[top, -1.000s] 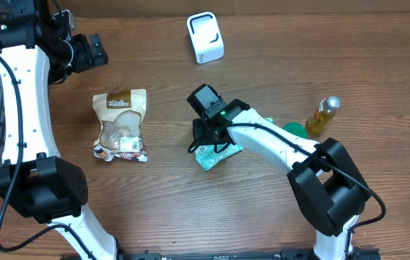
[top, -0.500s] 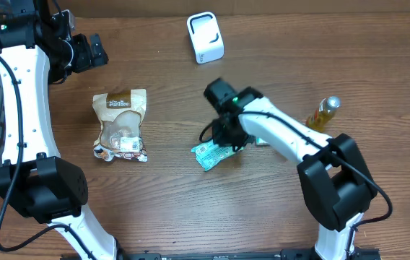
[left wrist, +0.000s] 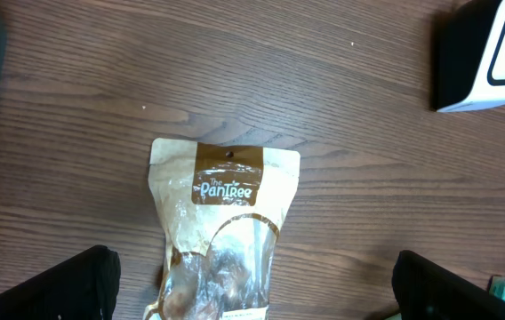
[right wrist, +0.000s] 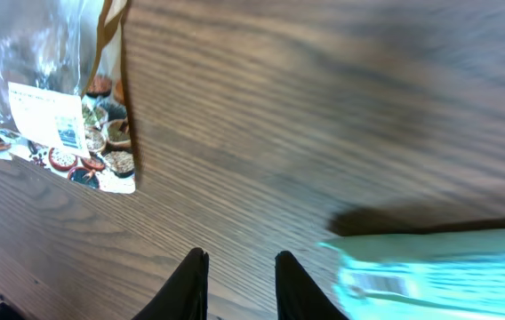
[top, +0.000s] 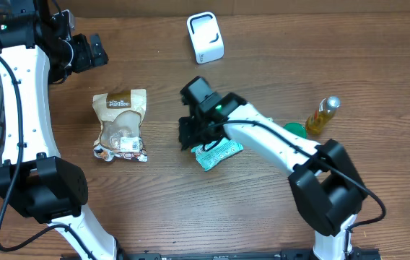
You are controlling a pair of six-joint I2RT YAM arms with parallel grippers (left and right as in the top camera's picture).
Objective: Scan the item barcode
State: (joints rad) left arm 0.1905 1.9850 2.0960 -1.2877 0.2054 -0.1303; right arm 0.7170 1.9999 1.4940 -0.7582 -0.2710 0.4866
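At the middle of the counter [top: 190, 209], the right jaws hang low over the wood just left of a teal packet [top: 218, 153], which lies flat with a printed label facing up. Their two fingers [right wrist: 192, 283] stand close together, a thin gap between them and nothing in it. The packet's edge lies just beside them, not gripped. Toward the far edge sits the white barcode scanner [top: 205, 37], well apart from the packet. The left jaws are spread wide and empty at the far left, looking down on a brown PanTree snack pouch [left wrist: 226, 222]. A yellow bottle [top: 323, 114] is at the right, beside a green cap [top: 294, 130].
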